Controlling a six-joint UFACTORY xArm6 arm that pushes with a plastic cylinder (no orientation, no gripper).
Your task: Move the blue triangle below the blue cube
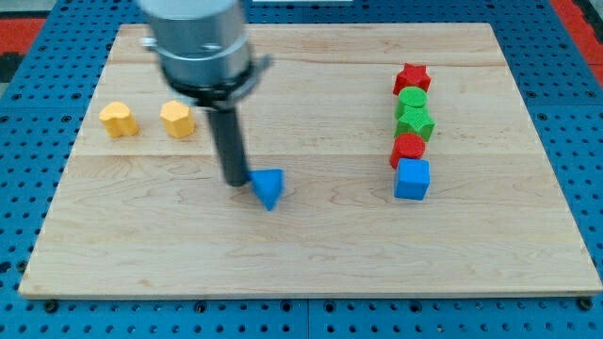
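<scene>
Board: a pale wooden board (311, 254) fills most of the view, lying on a blue pegboard surface (584, 132) that shows at the edges.
Arm: the grey metal cylinder of the arm (200, 47) comes down from the view's top left, wide and close to the camera, and narrows into a straight dark rod (228, 141) standing upright over the board.
Tip: my tip (236, 182) sits on the board, touching or just beside the left edge of the blue triangle block. There is no gripper here, so nothing opens or closes, just a bare rod end.
Blue triangle: the blue triangle block (268, 186) lies near the board's middle, well apart from the column of blocks at the view's right.
Blue cube: the blue cube (412, 179) is the bottom of that column, roughly level with the triangle.
Column above the cube: a red block (408, 147) touches the cube's top, then a green block (415, 122), another green block (411, 99), and a red star-like block (412, 78) at the top, all packed close.
Left side: a yellow heart-like block (119, 120) and a second yellow block (177, 120) sit side by side, slightly apart, behind the rod.
</scene>
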